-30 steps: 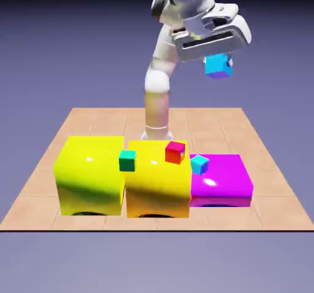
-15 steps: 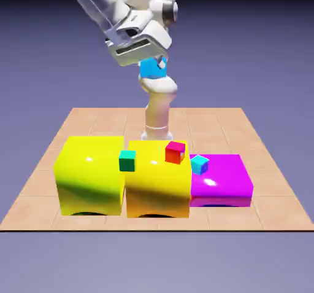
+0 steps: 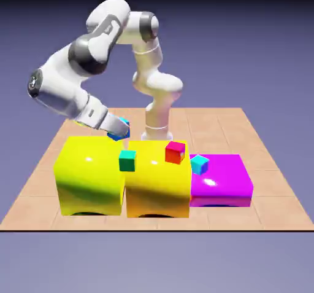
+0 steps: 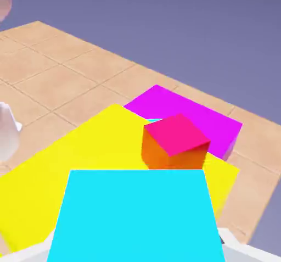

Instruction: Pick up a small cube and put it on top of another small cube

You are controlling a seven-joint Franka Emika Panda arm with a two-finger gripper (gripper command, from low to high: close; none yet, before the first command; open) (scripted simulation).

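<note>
Gripper (image 3: 120, 129) is gripping the small blue cube (image 4: 137, 217), its fingers closed on the sides; in the hand view the cube is filling the space between the tips and reading bright cyan, while in the exterior view it is showing darker blue faces. The target, the teal-green cube (image 3: 127, 161), is sitting by the gap between the yellow-green block (image 3: 91, 169) and the orange-yellow block (image 3: 158, 184) — whether it is resting on one or bridging both, I cannot tell. Key relation: the held cube is hanging above the teal one, apart from it, and slightly toward the exterior view's left and the robot's base (image 3: 156, 136). The hand appears to be leaning, so the coming move is probably calling for levelling and centring before any lowering (a tilted release could be tipping the cube off). Counting: one cube in the grip, three other small cubes — the teal one, one red (image 3: 175, 152), one cyan (image 3: 199, 164) — and three big blocks, the magenta one (image 3: 222, 181) being the third. The red cube is lying on the orange-yellow block, off the teal cube's side; stacking is still awaiting completion, by my judgement.
</note>
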